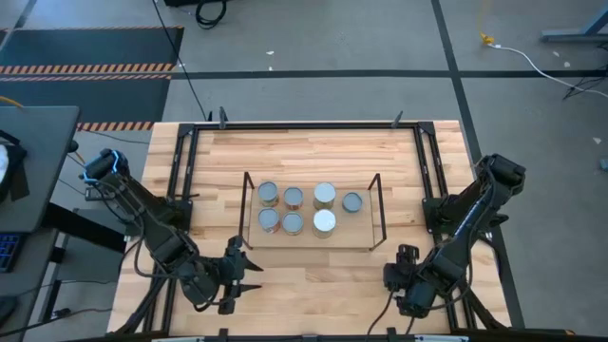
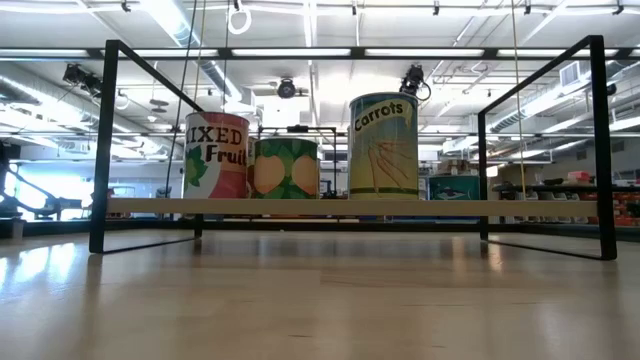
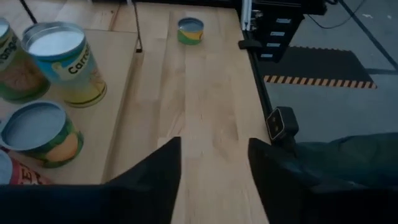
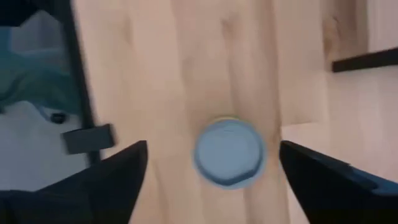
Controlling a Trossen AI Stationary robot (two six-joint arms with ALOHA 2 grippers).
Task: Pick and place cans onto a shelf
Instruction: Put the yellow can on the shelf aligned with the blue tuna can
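Seven cans stand upright on the board of the shelf (image 1: 378, 211) at mid-table, in two rows, among them a shiny-topped one (image 1: 325, 222). The low view shows the shelf (image 2: 108, 150) with a Mixed Fruit can (image 2: 215, 155), a green can (image 2: 285, 168) and a Carrots can (image 2: 383, 145). One more can (image 4: 229, 152) stands on the bare table near the front right; it also shows in the left wrist view (image 3: 190, 30). My right gripper (image 1: 407, 258) (image 4: 211, 171) hangs above it, open, with a finger out to each side. My left gripper (image 1: 242, 275) (image 3: 214, 180) is open and empty at the front left.
The black outer table frame (image 1: 304, 124) runs round the tabletop; its near rail passes close to the loose can. Bare wood lies between the shelf and the table's near edge (image 1: 313, 285). Shelf cans (image 3: 65, 59) show beside my left gripper.
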